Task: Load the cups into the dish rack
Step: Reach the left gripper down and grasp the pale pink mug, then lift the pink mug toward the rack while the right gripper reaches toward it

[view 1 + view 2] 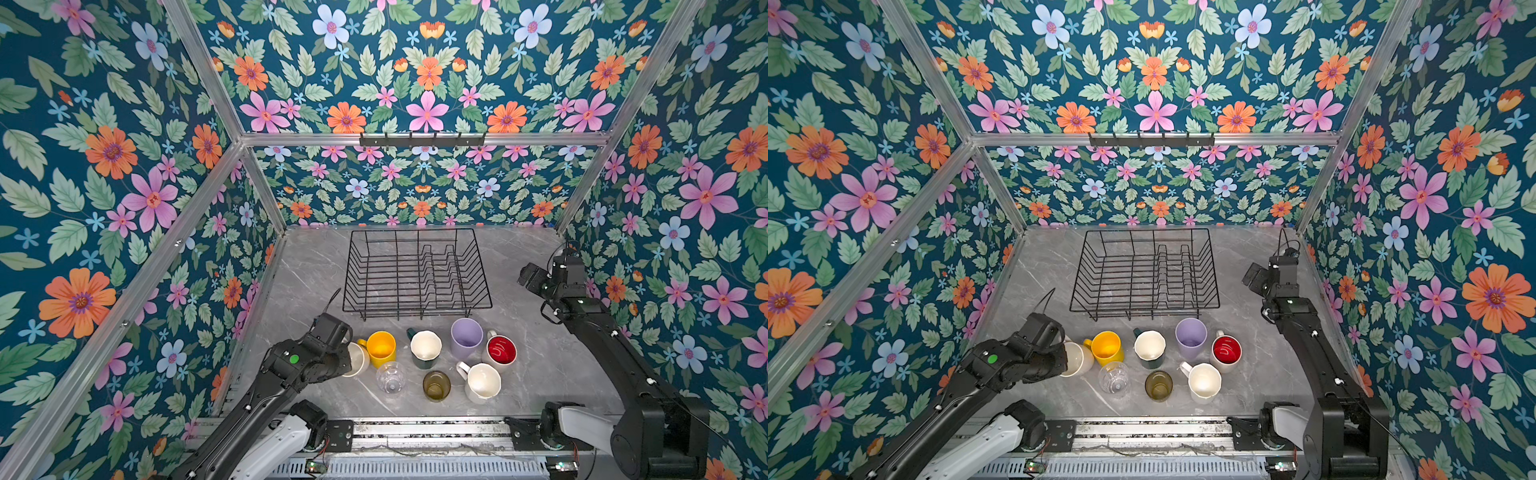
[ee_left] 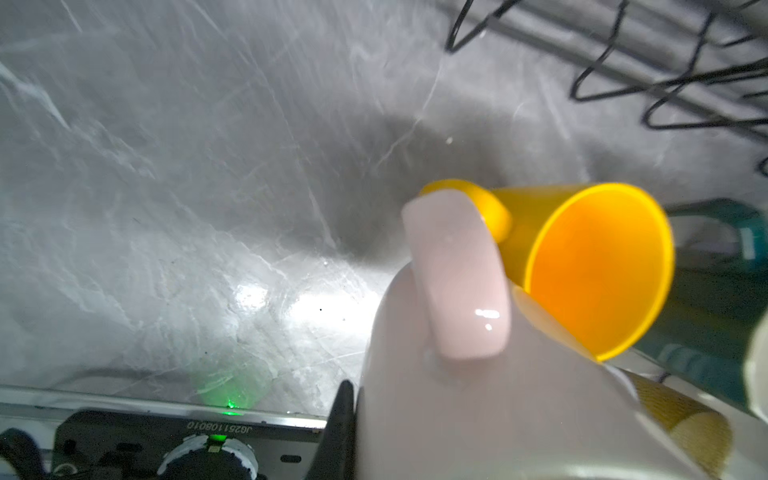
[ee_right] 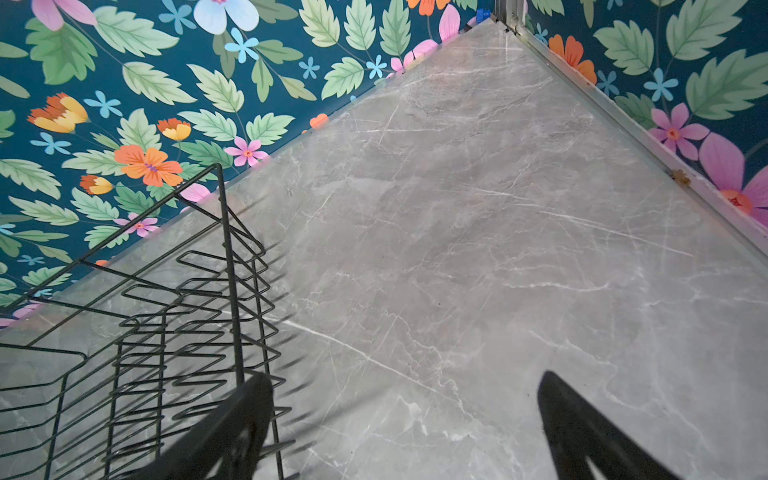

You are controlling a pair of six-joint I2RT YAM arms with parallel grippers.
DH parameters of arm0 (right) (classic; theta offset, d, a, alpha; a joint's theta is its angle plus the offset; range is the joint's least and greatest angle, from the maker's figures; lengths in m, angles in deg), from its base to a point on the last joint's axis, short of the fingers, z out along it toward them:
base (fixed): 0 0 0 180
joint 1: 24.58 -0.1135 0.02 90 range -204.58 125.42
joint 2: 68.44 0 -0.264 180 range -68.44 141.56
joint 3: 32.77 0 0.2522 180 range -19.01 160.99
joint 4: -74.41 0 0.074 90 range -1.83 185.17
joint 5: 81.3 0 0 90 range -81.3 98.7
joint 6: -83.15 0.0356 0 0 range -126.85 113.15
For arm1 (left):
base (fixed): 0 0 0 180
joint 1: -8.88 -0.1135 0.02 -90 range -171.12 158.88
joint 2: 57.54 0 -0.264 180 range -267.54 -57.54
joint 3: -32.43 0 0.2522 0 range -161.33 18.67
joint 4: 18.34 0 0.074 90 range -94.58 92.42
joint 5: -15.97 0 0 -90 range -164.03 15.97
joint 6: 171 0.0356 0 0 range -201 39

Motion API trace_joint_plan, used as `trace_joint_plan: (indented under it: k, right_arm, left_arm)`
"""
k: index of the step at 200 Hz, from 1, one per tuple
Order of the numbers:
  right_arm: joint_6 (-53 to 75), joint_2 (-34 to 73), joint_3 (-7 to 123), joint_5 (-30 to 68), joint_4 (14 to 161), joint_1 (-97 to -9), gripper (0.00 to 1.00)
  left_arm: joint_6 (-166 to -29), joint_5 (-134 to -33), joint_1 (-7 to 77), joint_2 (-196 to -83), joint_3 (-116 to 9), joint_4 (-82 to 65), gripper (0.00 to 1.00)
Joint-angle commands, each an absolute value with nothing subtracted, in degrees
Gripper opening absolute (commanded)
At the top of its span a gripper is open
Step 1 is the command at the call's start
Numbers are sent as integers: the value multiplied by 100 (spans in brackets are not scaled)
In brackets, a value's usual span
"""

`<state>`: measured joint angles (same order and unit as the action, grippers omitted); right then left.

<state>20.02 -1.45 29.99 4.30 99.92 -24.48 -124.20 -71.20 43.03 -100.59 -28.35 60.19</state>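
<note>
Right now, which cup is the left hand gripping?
The cream cup, leftmost in the cluster, right beside the yellow mug. It alone has the left hand shut on it; the other seven stand free.

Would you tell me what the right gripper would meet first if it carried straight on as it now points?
Probably the bare marble tabletop; the right gripper points beside the dish rack, jaws open.

walls (image 1: 124, 174): floral wallpaper | tabletop (image 1: 311, 270): grey marble | frame (image 1: 291, 139): aluminium bars | hook rail (image 1: 422, 141): black
</note>
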Motion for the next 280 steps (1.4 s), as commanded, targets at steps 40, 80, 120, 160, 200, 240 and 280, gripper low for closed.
trace_joint_plan:
  k: [40, 80, 120, 160, 200, 240, 280]
  right_arm:
    - [2004, -475, 2956, 738, 9865, -2458, 99]
    - [2004, -637, 3027, 1445, 9715, -2458, 98]
    - [2034, -687, 3146, 3110, 9247, -2458, 96]
    - [2188, -496, 3352, 5129, 8503, -2473, 95]
    - [2043, -306, 3480, 6148, 7873, -2864, 95]
    - [2126, 20, 3605, 6911, 7327, -3200, 95]
    - [2294, 485, 3948, 7512, 7006, -3384, 95]
  left_arm:
    - [-11233, -6121, 4298, -9946, -4461, 6284, 0]
    - [-9737, -6190, 4298, -9857, -4267, 4146, 0]
    - [-8346, -6729, 4290, -9491, -2752, 764, 0]
    - [-7975, -7433, 4268, -9986, -1999, -1488, 0]
    - [-8469, -9466, 3694, -11202, -2455, -1985, 0]
    - [-9779, -11780, 2606, -11854, -2297, -3597, 0]
    - [-10461, -13151, 2457, -12443, -2421, -4526, 0]
